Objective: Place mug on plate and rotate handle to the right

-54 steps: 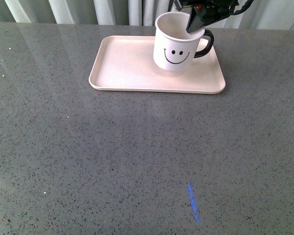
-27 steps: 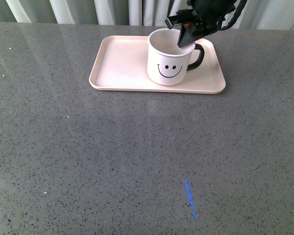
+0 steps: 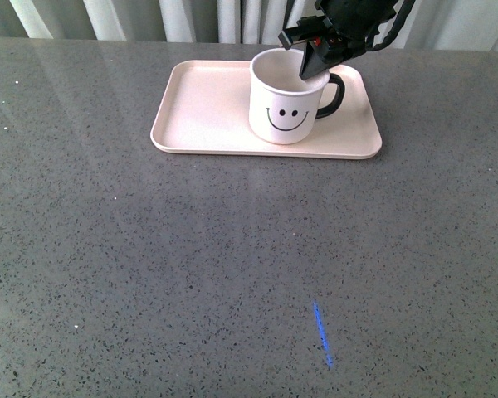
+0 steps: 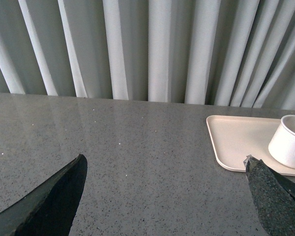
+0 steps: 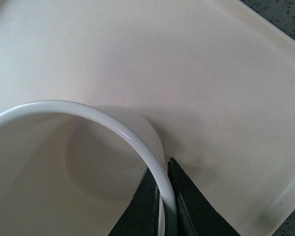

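Mug [image 3: 287, 104]: stands upright on the plate's [image 3: 207, 108] right half, smiley facing the camera, handle [image 3: 336, 95] pointing right. Right pincer [image 3: 315, 65]: clamps the rim just beside the handle, one finger inside, one outside. Left pincer [image 4: 164, 164]: hangs wide apart above the worktop [image 3: 232, 265], well away from the plate.

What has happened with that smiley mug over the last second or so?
The right gripper brought the mug down and a little leftward, from tilted to standing upright on the plate. It still pinches the rim. The handle still points right, and the plate has not moved.
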